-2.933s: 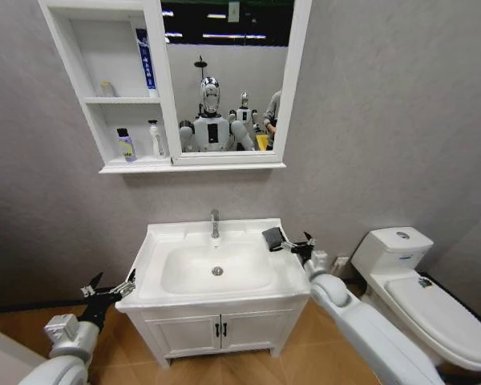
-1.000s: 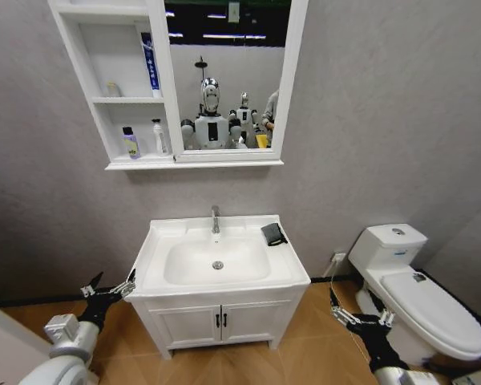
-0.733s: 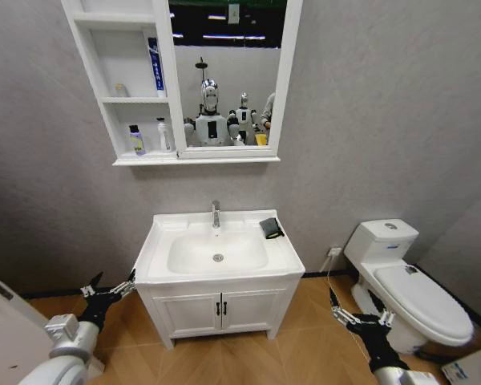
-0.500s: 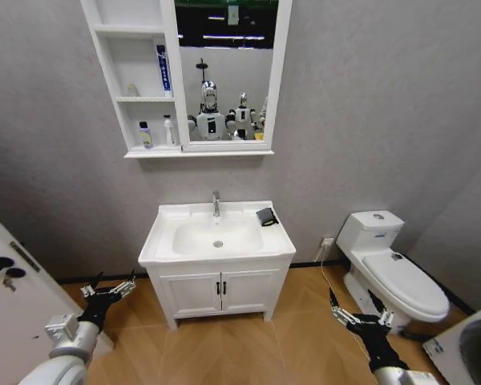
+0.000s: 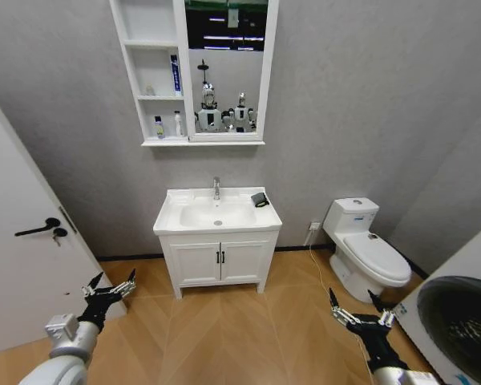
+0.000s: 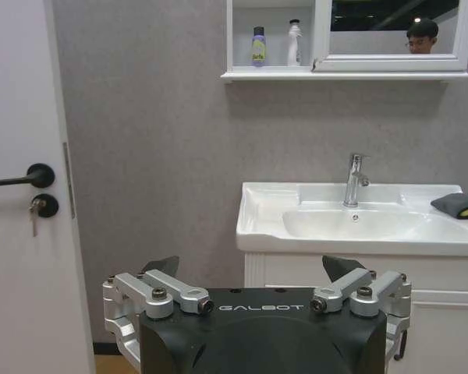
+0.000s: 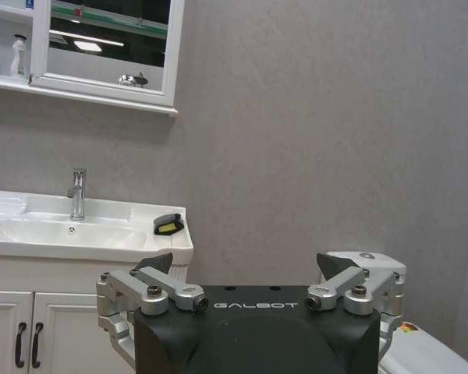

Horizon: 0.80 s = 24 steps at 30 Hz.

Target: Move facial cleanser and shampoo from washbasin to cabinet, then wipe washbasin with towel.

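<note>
White washbasin (image 5: 188, 220) stands well ahead of the robot, dark towel (image 5: 260, 200) on its right rear corner near the faucet (image 5: 216, 188). Two bottles (image 5: 167, 127) sit on the cabinet (image 5: 154, 74) bottom shelf, blue tube (image 5: 175, 74) on the middle shelf. Left gripper (image 5: 109, 291) and right gripper (image 5: 357, 312) point forward at about door-handle height, fingers spread apart, holding nothing.

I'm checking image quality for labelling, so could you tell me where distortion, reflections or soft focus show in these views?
Head view: wide-angle bending leans the door and the walls inward; the mirror reflects ceiling lights. Left wrist view: the left gripper close up is slightly soft, while the washbasin is sharp. Right wrist view: even light, with light streaks in the mirror.
</note>
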### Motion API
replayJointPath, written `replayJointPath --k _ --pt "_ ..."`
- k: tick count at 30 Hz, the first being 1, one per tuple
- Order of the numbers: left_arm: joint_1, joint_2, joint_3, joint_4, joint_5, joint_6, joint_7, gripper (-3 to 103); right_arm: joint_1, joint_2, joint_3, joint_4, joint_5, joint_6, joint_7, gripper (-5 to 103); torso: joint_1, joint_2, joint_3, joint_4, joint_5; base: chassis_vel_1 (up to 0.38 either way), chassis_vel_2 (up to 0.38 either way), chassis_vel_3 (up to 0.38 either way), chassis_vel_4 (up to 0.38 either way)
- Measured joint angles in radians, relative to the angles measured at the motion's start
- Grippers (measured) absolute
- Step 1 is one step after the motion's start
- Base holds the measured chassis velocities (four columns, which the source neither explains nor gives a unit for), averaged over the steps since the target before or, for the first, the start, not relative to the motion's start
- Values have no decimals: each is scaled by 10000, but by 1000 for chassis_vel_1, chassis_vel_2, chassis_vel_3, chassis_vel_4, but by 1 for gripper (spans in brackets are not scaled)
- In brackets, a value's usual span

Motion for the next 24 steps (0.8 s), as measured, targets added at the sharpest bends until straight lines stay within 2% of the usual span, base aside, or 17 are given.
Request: replayJointPath --k 1,2,3,4,5,6,7,9,10,11,12,13,15,16,17,20,24 --pt "-1 0 0 -2 0 0 -2 100 0 -1 0 -2 0 0 0 100 -2 1 -1 -2 31 345 -366 -337 343" --pt "-1 0 0 -2 0 0 -2 100 0 -1 0 -2 0 0 0 100 -2 1 -1 -2 31 345 -366 -337 343" --pt "-1 0 0 -6 1 0 1 100 1 -2 0 -4 1 -1 0 100 2 -1 2 -3 47 368 -312 -337 351" --pt "-1 0 0 -3 0 0 0 100 1 -1 0 -3 1 -1 0 100 2 -1 0 0 26 368 -390 -342 351" --pt "-1 0 0 -3 0 0 0 100 1 -1 0 -3 1 -1 0 100 2 -1 0 0 26 368 -390 -342 351" --pt "0 0 1 1 0 1 0 100 0 0 0 0 0 -1 0 100 1 1 0 0 -1 309 -318 -323 375" --pt "0 0 0 -2 0 1 0 100 2 -1 0 -3 0 -1 0 100 -1 1 -2 -2 37 372 -318 -390 309" --pt "0 0 0 -6 0 0 1 100 2 -2 0 -4 1 -2 0 100 2 -1 1 -1 37 359 -317 -390 336" --pt "0 0 1 0 0 0 0 100 0 0 0 -1 0 -1 0 100 -3 2 -2 0 0 262 -334 -311 362" --pt "0 0 1 0 0 0 0 100 0 0 0 -1 0 -1 0 100 -3 2 -2 0 0 262 -334 -311 362" --pt "4 0 -2 -1 0 1 -17 100 0 0 -1 -1 0 -1 -1 100 -8 5 -5 4 22 262 -138 -284 258" --pt "1 0 0 -3 0 0 -9 100 -1 0 0 -3 1 -1 0 100 -10 6 -4 -6 35 225 -138 -214 201" --pt "2 0 0 -3 0 0 -4 100 -2 0 0 -3 0 -1 0 100 -10 6 -5 0 31 144 -150 -214 177" --pt "3 0 -1 -1 0 1 -11 100 1 -1 0 -2 0 -1 0 100 -10 5 -4 4 14 64 57 -87 153" --pt "1 0 0 -1 0 0 -11 100 -3 0 0 -2 0 -1 0 100 -10 5 -3 -2 9 -10 57 -23 78" --pt "-1 0 1 -2 0 1 -4 100 0 0 1 -3 0 -1 1 100 -3 1 0 -3 31 -41 34 -14 50" --pt "-3 0 1 -1 0 0 -3 100 4 -1 1 -3 0 -1 0 100 12 -6 4 -1 20 -101 14 98 -47"
